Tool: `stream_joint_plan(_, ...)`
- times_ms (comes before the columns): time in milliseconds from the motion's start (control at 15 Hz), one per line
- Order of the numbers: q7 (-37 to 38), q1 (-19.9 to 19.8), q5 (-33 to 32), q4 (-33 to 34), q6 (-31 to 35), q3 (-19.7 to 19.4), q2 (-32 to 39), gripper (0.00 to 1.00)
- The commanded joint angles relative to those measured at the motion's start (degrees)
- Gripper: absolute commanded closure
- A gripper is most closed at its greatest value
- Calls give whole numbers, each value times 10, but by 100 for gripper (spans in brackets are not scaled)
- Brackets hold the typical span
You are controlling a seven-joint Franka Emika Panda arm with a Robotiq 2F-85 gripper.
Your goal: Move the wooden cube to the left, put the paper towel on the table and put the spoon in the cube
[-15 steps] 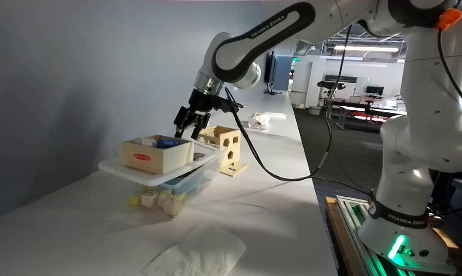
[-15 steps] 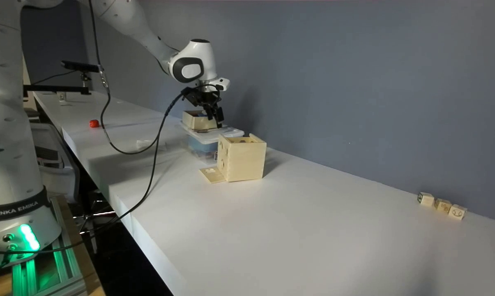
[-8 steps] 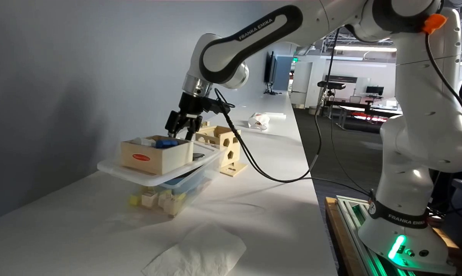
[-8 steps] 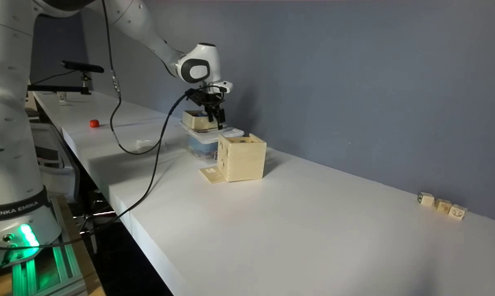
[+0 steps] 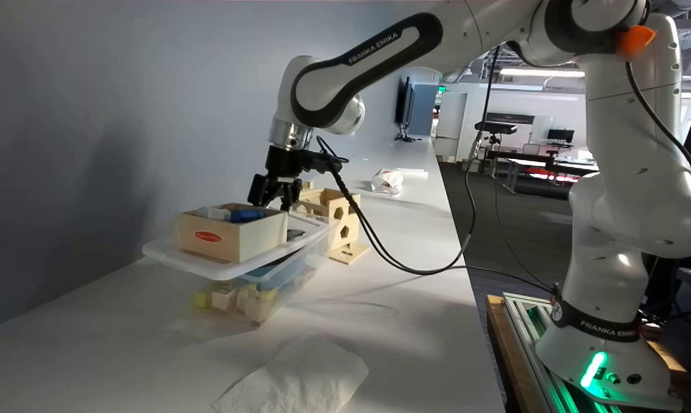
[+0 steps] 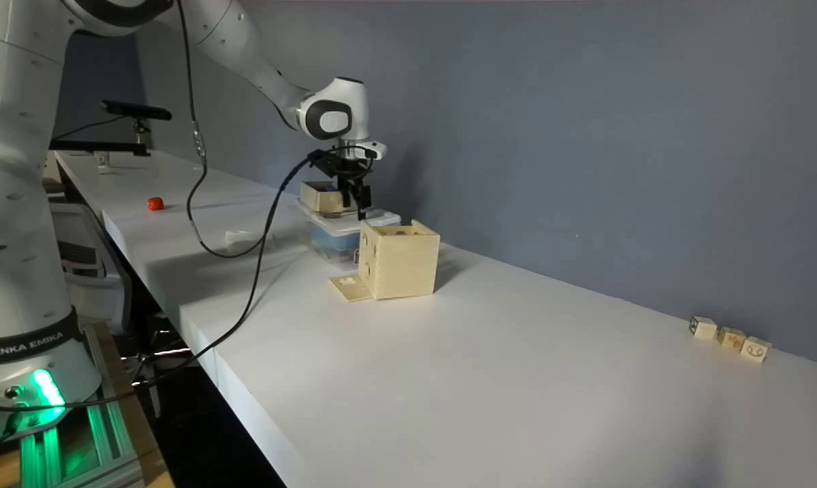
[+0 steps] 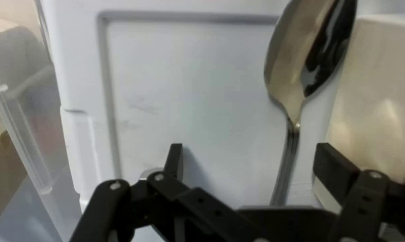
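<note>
In an exterior view, the white paper towel (image 5: 305, 376) lies nearest on the surface (image 5: 121, 338). Then comes a clear bin (image 5: 291, 289). On its lid (image 5: 179, 260) sit a low wooden box (image 5: 233, 236) and, just beside it, a shiny spoon (image 7: 286, 75). The tool (image 5: 274, 203) hangs over the lid, spread wide. Behind the bin stands the wooden cube (image 5: 348, 221).

The tub (image 5: 291, 289) is clear plastic; on it, the lid (image 7: 195, 84) is smooth plastic, the spoon (image 7: 293, 108) glossy metal, the box (image 5: 230, 242) smooth wood. Beside the tub, the cube (image 6: 405, 266) is matt wood; near the tub, the towel (image 5: 302, 376) is creased paper; under the tub, the table (image 5: 422, 338) is smooth.
</note>
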Motion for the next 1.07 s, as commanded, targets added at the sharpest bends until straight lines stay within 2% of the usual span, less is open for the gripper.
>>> stream_joint_plan(0, -1, -13, 13, 14, -11, 9, 15, 0)
stream_joint_plan(200, 22, -7, -4, 10, 1, 3, 15, 0)
stream_joint_plan(467, 67, 6, -63, 12, -10, -10, 17, 0)
stream_joint_plan(667, 77, 3, -80, 11, -14, -11, 13, 3)
stream_joint_plan(733, 74, 0, -77, 8, -9, -9, 9, 3)
stream_joint_plan(867, 16, -19, -17, -1, 7, 11, -4, 1)
stream_joint_plan(1000, 11, -21, -22, -4, -2, 5, -11, 0)
